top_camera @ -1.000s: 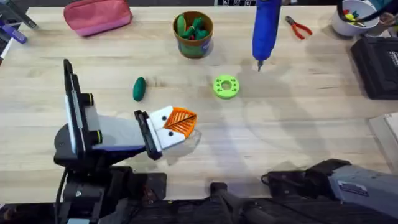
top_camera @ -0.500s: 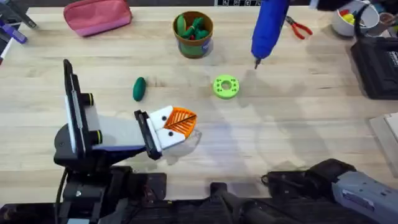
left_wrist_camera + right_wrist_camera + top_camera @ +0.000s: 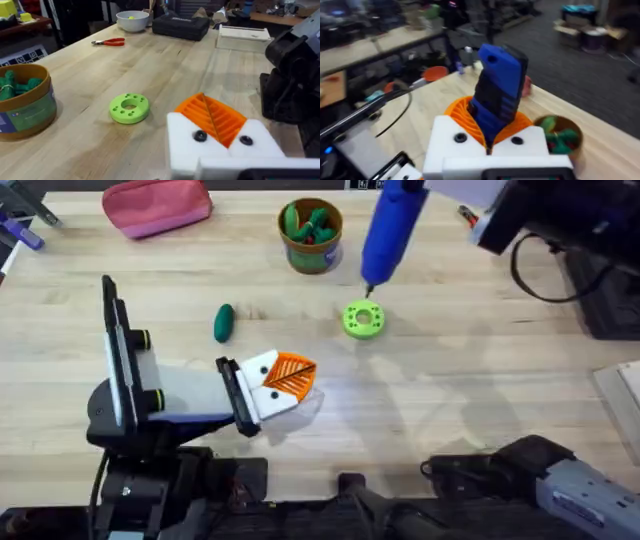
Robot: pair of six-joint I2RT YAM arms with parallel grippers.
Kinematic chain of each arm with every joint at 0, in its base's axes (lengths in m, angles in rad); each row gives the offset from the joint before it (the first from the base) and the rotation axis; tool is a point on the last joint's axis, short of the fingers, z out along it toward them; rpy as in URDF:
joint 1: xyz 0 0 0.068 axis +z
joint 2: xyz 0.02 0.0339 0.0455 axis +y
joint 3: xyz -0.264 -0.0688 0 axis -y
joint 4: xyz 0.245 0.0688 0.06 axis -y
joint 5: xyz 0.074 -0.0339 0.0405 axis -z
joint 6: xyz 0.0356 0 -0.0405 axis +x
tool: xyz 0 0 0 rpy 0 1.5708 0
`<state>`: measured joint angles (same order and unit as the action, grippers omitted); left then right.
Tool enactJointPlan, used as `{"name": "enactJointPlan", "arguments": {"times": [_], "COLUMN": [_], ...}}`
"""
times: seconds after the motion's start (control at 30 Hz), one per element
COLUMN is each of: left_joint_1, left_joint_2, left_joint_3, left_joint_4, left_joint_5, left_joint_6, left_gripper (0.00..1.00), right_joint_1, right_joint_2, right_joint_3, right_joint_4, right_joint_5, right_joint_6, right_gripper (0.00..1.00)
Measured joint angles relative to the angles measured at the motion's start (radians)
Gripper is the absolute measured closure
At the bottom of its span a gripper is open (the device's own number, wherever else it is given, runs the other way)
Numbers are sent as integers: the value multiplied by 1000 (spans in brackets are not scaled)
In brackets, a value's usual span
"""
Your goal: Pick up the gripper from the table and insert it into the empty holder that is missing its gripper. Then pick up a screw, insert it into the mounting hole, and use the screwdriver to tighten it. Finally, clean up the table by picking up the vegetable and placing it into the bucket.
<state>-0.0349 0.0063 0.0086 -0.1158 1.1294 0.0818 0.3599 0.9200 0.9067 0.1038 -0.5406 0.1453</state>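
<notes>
Since a second ago: screwdriver (image 3: 391,225) shifted left from beside the pliers, bit tip now just above the far edge of the green disc (image 3: 363,319); right arm's dark body has entered the far right of the overhead view.

Right end effector (image 3: 492,140): clamped on the screwdriver, blue body held between the orange pads, tilted.

Left end effector (image 3: 288,377): low over the near-left table (image 3: 480,380), white bases and orange pads pressed together, nothing between them.

Vegetable (image 3: 223,322): dark green, lying on the table left of the disc, well apart from it and beyond the left end effector.

Bucket (image 3: 311,235): upright at the far centre, green pieces inside, just left of the screwdriver.

Pink pouch (image 3: 157,205): far left edge.
</notes>
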Motion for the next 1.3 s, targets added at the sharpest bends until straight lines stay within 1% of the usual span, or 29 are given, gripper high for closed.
{"name": "enactJointPlan", "arguments": {"times": [0.17,0.27,0.43,0.63,0.77,1.3], "left_joint_1": [0,0,0,0,0,0], "left_joint_2": [0,0,0,0,0,0], "left_joint_3": [0,0,0,0,0,0], "left_joint_4": [0,0,0,0,0,0], "left_joint_5": [0,0,0,0,0,0], "left_joint_6": [0,0,0,0,0,0], "left_gripper": [980,980,980,980,980,980], "right_joint_1": [0,2,19,61,65,93], "right_joint_2": [80,135,205,212,212,212], "right_joint_3": [-3,-3,-4,-6,-6,-6], "right_joint_4": [169,247,307,356,356,357], "right_joint_5": [-243,-369,-491,-572,-616,-639], "right_joint_6": [-39,-48,-50,-53,-53,-53], "right_gripper": [995,995,995,995,995,995]}}
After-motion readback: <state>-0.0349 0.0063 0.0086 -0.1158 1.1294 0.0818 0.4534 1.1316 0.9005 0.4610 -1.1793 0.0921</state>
